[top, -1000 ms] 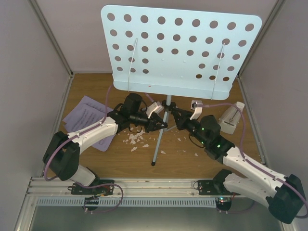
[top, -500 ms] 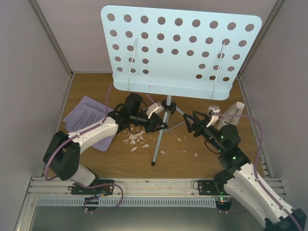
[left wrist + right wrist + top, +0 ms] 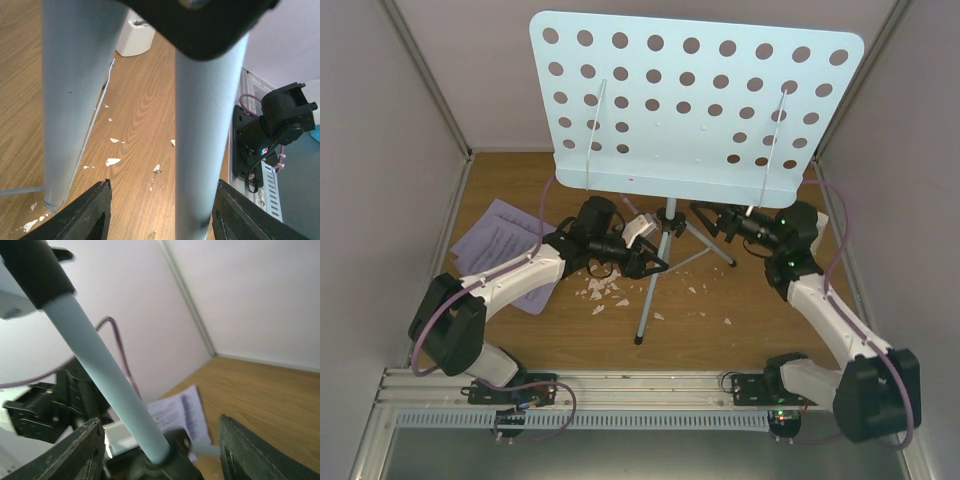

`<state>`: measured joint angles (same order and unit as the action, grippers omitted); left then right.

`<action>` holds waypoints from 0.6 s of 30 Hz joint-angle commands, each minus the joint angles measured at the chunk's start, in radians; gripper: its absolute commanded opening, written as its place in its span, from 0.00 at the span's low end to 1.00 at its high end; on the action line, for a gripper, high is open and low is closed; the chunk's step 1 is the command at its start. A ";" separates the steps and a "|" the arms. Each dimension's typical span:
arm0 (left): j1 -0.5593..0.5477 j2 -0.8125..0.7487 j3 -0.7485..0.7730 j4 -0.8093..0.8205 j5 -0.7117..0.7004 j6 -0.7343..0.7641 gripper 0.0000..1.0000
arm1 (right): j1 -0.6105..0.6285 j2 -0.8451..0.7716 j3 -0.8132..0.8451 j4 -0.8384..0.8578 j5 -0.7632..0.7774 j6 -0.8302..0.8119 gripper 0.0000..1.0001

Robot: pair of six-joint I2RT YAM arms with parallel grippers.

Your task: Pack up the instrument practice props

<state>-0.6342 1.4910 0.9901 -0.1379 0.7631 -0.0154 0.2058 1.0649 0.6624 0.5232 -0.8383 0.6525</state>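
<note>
The pale blue music stand [image 3: 690, 100] stands upright at the back, its tripod legs [image 3: 650, 290] spread on the wooden floor. My left gripper [image 3: 658, 258] is open beside the pole; in the left wrist view one blue tube [image 3: 205, 125] runs between the jaws against the right finger [image 3: 240, 215], and another [image 3: 75, 90] lies left of it. My right gripper [image 3: 705, 213] is open under the desk; the pole [image 3: 100, 370] runs between its jaws, nearer the left one. Sheet-music pages [image 3: 495, 240] lie at the left. The white metronome [image 3: 135, 40] shows in the left wrist view. The clear cover is out of view.
Small white crumbs [image 3: 600, 290] lie scattered on the floor around the front leg. Grey walls close in the left, back and right sides. A metal rail [image 3: 640, 385] with both arm bases runs along the near edge.
My right arm has moved up and slightly to the right and back, and its gripper now reaches the pole from the right under the desk. The left arm has not moved.
</note>
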 commanded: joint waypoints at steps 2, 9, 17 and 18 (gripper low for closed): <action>-0.010 -0.034 -0.011 0.051 0.005 0.009 0.47 | 0.061 0.121 0.133 0.193 -0.171 -0.006 0.60; -0.010 -0.032 -0.010 0.052 0.007 0.009 0.14 | 0.117 0.207 0.178 0.334 -0.212 0.028 0.53; -0.010 -0.028 -0.008 0.046 0.006 0.009 0.00 | 0.135 0.275 0.255 0.364 -0.230 0.025 0.44; -0.010 -0.028 -0.008 0.046 0.006 0.009 0.00 | 0.138 0.282 0.263 0.368 -0.237 0.028 0.42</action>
<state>-0.6437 1.4765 0.9882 -0.1322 0.7921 -0.0444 0.3286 1.3262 0.8738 0.8215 -1.0336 0.6716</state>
